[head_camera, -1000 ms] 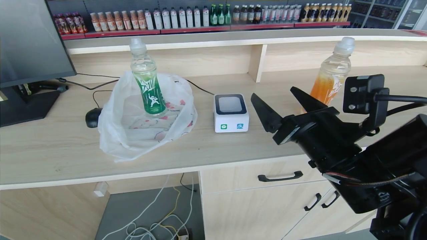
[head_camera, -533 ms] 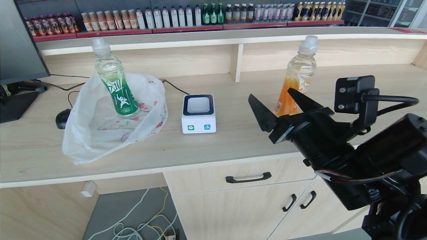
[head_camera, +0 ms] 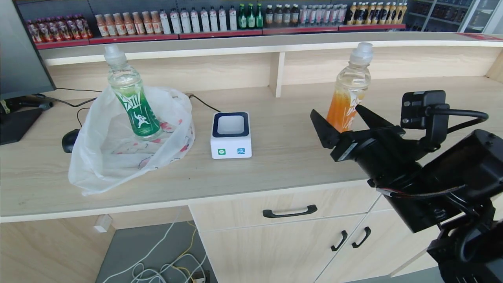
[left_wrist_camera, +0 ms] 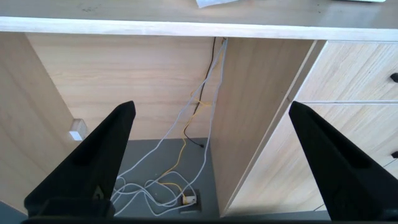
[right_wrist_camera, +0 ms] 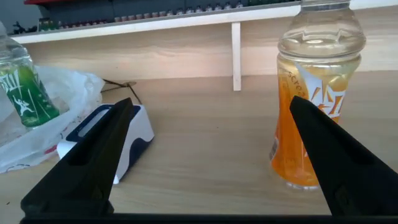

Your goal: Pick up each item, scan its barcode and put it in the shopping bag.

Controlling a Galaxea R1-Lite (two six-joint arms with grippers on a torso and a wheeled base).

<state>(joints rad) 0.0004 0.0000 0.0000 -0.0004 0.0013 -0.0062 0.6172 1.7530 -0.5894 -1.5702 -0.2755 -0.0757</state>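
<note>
Fingers [head_camera: 324,131] of the right gripper [head_camera: 337,112] stand spread apart over the light wooden counter [head_camera: 275,165], orange drink bottle [head_camera: 349,94] just beyond them, stocked drink shelves [head_camera: 235,35] farther behind.

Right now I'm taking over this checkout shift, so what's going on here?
The robot is working through a checkout job. The green bottle stands upright in the open shopping bag, left of the scanner. The right gripper, open, is just short of the orange bottle, which stands on the counter, not yet picked up. The left gripper, open, hangs low in front of the counter, holding nothing.
</note>
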